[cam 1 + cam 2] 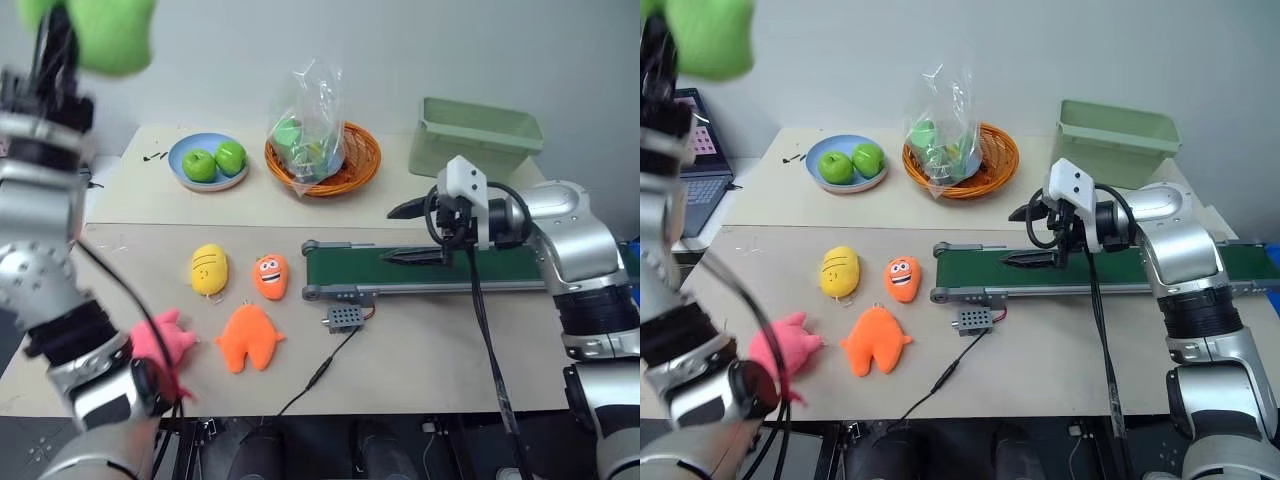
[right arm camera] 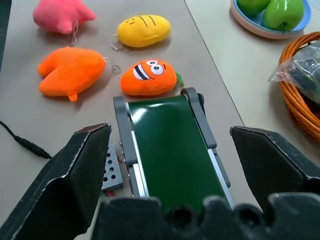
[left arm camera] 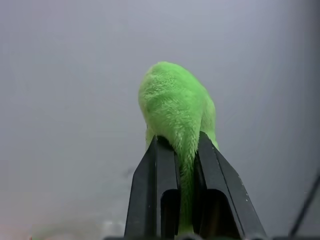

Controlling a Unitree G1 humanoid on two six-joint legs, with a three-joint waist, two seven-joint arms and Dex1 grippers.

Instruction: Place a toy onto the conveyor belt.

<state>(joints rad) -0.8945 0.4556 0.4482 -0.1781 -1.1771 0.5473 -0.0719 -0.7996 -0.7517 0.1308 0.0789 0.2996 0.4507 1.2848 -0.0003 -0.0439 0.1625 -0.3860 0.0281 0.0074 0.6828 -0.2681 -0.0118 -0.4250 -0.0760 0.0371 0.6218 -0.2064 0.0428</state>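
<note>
The toy (image 1: 95,35), a lime-green fuzzy plush, is held high in the air at the far left, well above the table. My left gripper (image 3: 185,170) is shut on it, and the black fingers (image 3: 150,190) pinch its lower part. The conveyor belt (image 1: 350,265), dark green in a grey frame, runs across the right half of the table. My right gripper (image 1: 412,235) hovers open well above the belt (image 2: 170,145), pointing toward its left end with nothing between its fingers.
Left of the belt lie a yellow plush (image 1: 209,270), an orange carrot plush (image 1: 270,276), an orange plush (image 1: 248,337) and a pink plush (image 1: 165,340). A small grey box (image 1: 343,318) with a cable sits by the belt end. At the back stand a plate of apples (image 1: 208,162), a wicker basket (image 1: 360,160) and a green bin (image 1: 475,140).
</note>
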